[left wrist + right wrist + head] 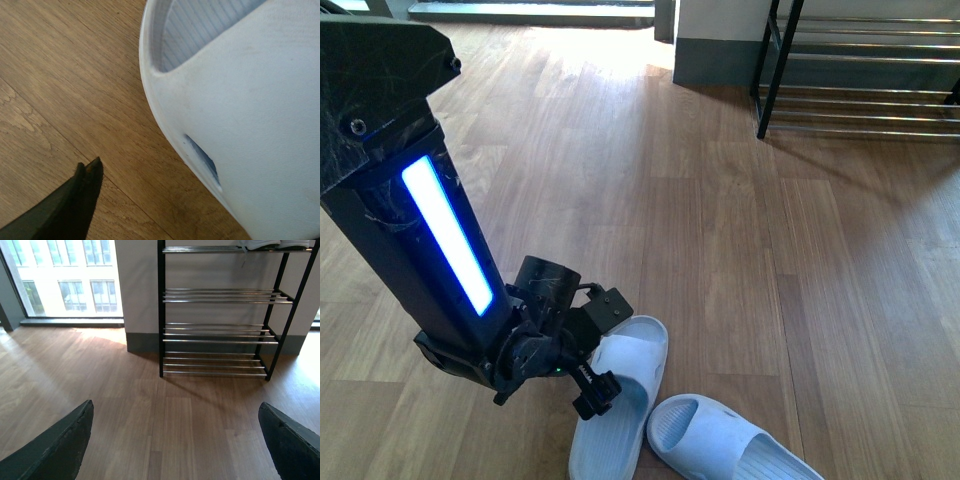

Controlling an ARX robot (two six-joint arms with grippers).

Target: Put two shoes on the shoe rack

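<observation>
Two pale blue slide sandals lie on the wood floor close to me: one under my left arm, the other to its right. My left gripper is open and down at the first sandal's strap. In the left wrist view this sandal fills most of the picture, and one dark finger hovers over bare floor beside it. The shoe rack stands at the far right. My right gripper is open and empty, facing the rack. White shoe soles show on the rack's top shelf, cut off by the picture's edge.
The left arm's black housing with its blue light strip covers the left of the front view. A grey wall base runs behind the rack, with windows to its left. Wood floor lies between the sandals and the rack.
</observation>
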